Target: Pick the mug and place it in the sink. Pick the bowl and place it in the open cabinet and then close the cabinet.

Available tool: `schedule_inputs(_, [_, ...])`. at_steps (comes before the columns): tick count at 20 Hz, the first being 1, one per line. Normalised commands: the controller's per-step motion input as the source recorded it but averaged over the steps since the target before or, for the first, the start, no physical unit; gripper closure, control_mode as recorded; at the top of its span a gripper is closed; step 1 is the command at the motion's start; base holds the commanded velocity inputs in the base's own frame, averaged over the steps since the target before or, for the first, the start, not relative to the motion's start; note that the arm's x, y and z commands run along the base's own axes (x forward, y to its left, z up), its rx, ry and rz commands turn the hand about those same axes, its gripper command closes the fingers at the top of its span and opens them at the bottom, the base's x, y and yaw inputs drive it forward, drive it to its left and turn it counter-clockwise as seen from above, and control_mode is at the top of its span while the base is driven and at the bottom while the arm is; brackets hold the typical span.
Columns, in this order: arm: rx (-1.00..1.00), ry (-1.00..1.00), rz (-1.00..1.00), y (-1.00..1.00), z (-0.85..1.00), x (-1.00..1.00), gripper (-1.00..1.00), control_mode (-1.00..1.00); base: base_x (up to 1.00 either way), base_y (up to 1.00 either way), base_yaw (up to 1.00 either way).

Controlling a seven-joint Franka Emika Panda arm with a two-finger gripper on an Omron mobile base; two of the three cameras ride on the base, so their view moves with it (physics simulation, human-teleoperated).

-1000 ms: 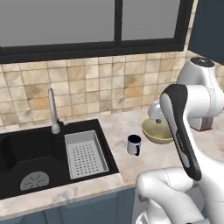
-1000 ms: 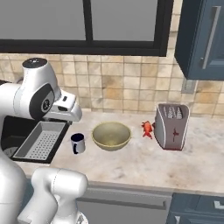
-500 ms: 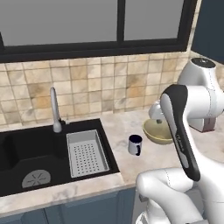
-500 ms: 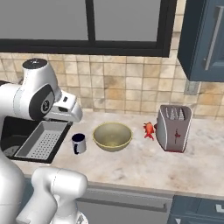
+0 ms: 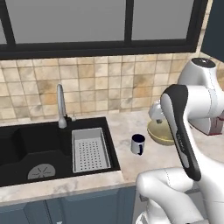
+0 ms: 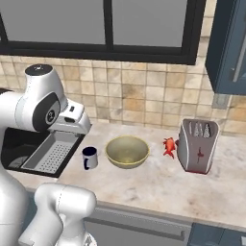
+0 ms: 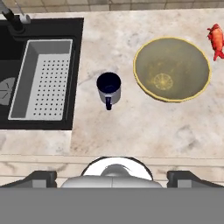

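The jaws stand spread as wide as they go, with nothing between them and touching nothing. In the hand view the two dark fingertips [image 7: 41,178] rise at the bottom, far apart, and the hand looks straight down on the worktop [image 7: 131,131] from well above.

The mug [image 7: 108,87], dark blue with a white outside and its handle pointing back toward the jaws, stands upright on the worktop below and ahead of them, roughly in line with the gap between the tips. It is apart from both tips.

The bowl [image 7: 172,69], olive-tan with a glossy yellowish inside, sits upright ahead of the jaws and off toward the right tip, near the mug but not touching it. A small red thing [image 7: 215,36] lies just past the bowl's far right side.

The sink [image 7: 8,57], black and recessed, lies ahead and off toward the left tip, with a grey perforated tray [image 7: 41,78] in its near-mug end. The faucet [image 7: 13,19] stands at its far edge.

From the right base view, the cabinet [image 6: 229,48] hangs on the wall high to the right, above a toaster [image 6: 198,153] on the worktop. The mug [image 6: 89,157] and bowl [image 6: 127,152] stand side by side between sink and toaster.
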Motion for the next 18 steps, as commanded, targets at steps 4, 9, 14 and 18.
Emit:
schedule_inputs(4, [0.0, 0.0, 0.0, 0.0, 0.0, 0.0, -1.0, 1.0, 0.35, 0.0, 0.16])
schedule_inputs(9, [0.0, 0.0, 0.0, 0.0, 0.0, 0.0, -1.0, 1.0, 0.4, 0.0, 0.19])
schedule_inputs(14, [0.0, 0.0, 0.04, 0.0, 0.0, 0.05, -1.0, -1.0, 0.33, 0.0, 0.19])
schedule_inputs(18, [0.0, 0.03, 0.12, 0.0, -0.09, 0.11, -1.0, -1.0, 0.0, 0.0, 0.0])
